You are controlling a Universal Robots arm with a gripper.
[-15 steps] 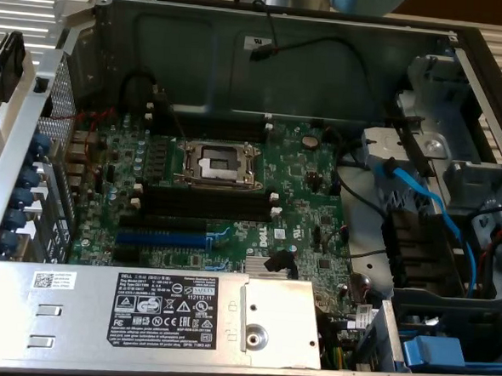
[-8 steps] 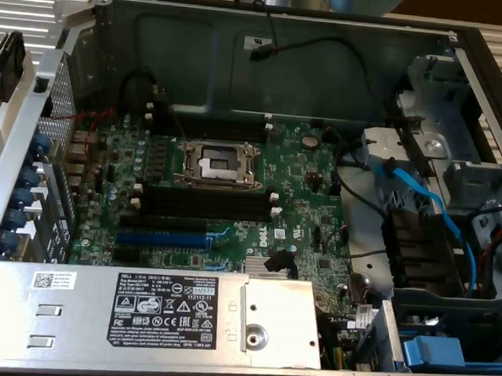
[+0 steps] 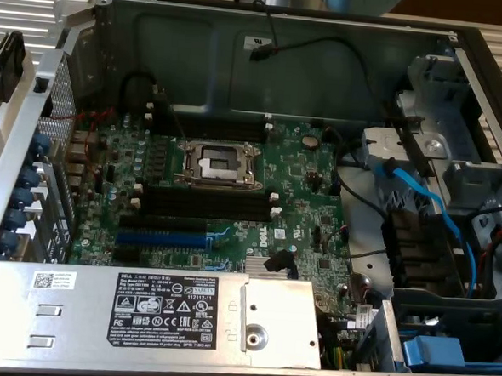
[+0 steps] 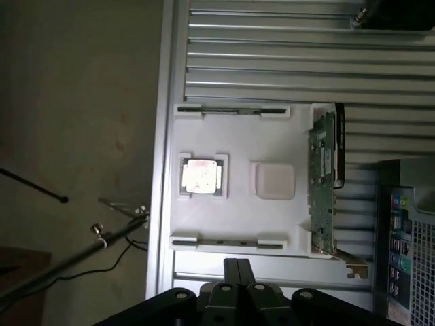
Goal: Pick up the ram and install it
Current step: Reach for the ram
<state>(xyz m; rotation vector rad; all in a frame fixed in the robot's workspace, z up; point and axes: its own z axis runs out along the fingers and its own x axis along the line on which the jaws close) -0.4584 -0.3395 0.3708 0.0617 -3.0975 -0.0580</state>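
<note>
End effector (image 4: 236, 263) pressed together, holding nothing, poised by the white tray (image 4: 272, 139). Ram (image 4: 228, 241) sits edge-on in the tray holder nearest it, untouched. Black memory slots (image 3: 203, 204), centre of the exterior view, look bare — neither pick nor install done.

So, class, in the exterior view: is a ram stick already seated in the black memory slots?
No: the black memory slots are bare dark channels with no green board standing in them.

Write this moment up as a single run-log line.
gripper: shut, holding nothing | location: beside white tray | nearest: ram in tray holder, not picked up | black memory slots: empty
</note>
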